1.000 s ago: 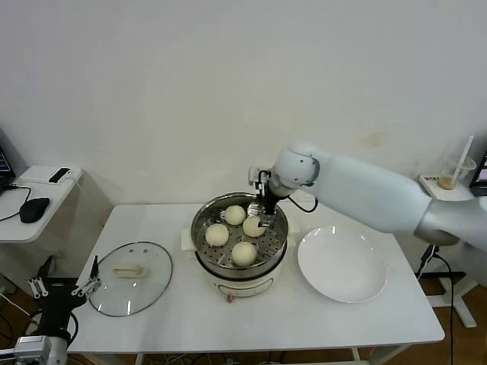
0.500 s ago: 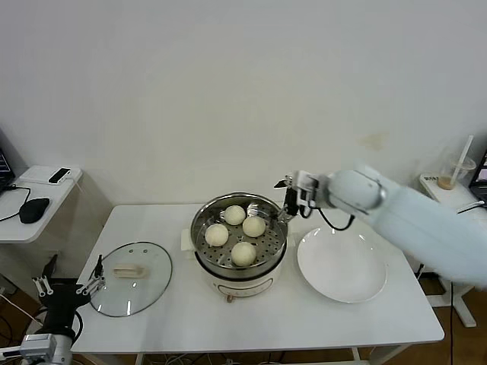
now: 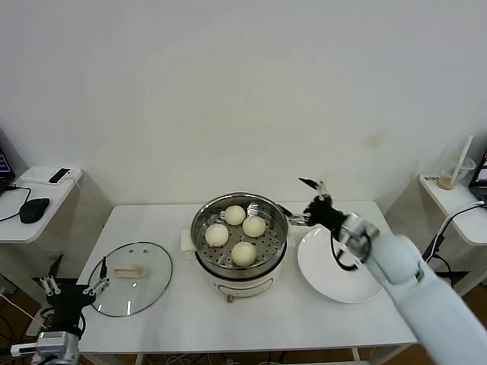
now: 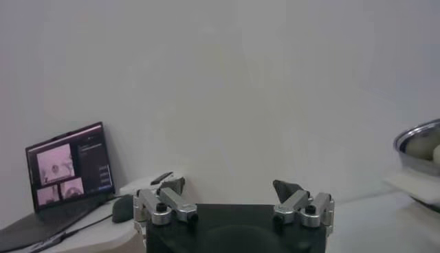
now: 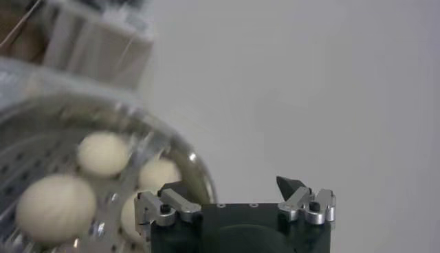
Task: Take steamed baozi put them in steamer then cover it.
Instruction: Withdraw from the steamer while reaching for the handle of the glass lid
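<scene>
Sitting in the steamer (image 3: pixel 240 262), four steamed baozi (image 3: pixel 243 252); right gripper (image 3: pixel 298 200) spread empty beside it; left gripper (image 3: pixel 73 285) spread, idle above table height; no readable writing.

In the right wrist view the steamer (image 5: pixel 103 137) is blurred and cut off by the frame, its baozi (image 5: pixel 55 207) smeared. In the left wrist view part of the steamer and its baozi shows at the edge.

Right arm (image 3: pixel 415 285): smooth, glossy pale grey-white shell, rounded segments, black cable looped at the wrist. Right gripper (image 3: pixel 304 199): black body, 2 thin dark fingers on silver brackets with black screw heads. Left gripper (image 3: pixel 74 285): same black block, silver knuckles, 2 dark pointed tips.
</scene>
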